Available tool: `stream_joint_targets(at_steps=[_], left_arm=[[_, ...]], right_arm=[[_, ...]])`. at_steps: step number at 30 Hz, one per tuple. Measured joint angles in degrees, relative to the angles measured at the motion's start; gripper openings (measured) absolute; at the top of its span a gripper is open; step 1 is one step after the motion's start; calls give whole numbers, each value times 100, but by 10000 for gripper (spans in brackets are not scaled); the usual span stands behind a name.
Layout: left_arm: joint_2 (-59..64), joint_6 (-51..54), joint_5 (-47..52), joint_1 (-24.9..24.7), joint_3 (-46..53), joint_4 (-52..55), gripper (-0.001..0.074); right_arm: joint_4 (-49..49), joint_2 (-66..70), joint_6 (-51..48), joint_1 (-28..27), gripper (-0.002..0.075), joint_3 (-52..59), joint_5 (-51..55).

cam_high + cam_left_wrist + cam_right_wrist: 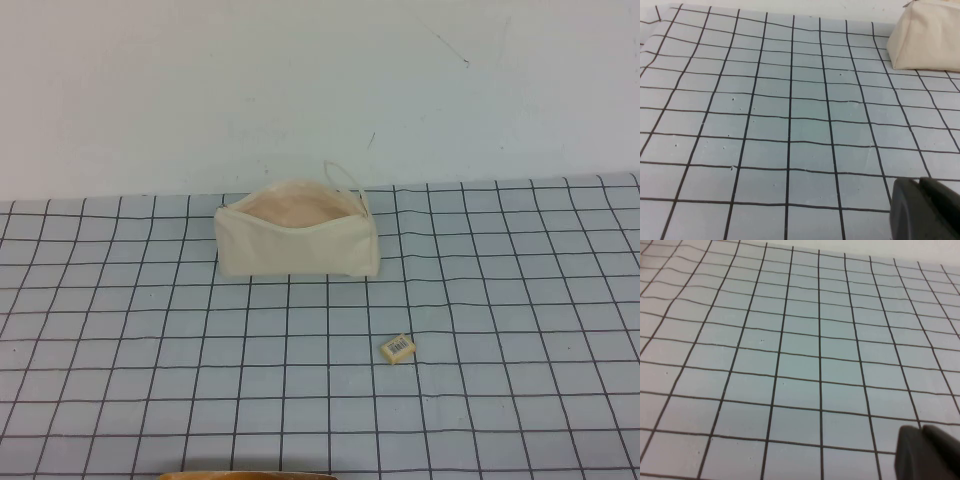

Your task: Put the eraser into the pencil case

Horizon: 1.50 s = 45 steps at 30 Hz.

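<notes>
The cream fabric pencil case (pixel 297 245) lies on the table's far middle with its zip open, showing pinkish lining, and a thin loop strap at its right end. The tiny pale yellow eraser (pixel 398 347) with dark barcode print lies flat on the table, in front of and to the right of the case. Neither arm shows in the high view. My left gripper (pixel 920 187) is shut and empty, low over bare table, with the pencil case (pixel 925 40) well ahead of it. My right gripper (pixel 921 429) is shut and empty over bare table; neither object shows in its view.
The table (pixel 120 330) has a pale blue cloth with a black grid. A white wall (pixel 300 80) stands right behind the case. A thin orange-brown edge (pixel 250 475) shows at the near middle of the high view.
</notes>
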Motion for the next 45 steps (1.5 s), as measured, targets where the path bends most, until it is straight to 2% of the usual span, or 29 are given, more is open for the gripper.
stream_joint_targets(at_steps=[28,36,39,45], left_arm=[[0,0,0,0,0,0,-1],[0,0,-10,0,0,0,-1],[0,0,-10,0,0,0,-1],[0,0,-10,0,0,0,-1]], right_arm=[[0,0,0,0,-1,0,0],[316,0,0,0,-1,0,0],[912,0,90,0,-1,0,0],[4086,0,739,0,-1,10,28]])
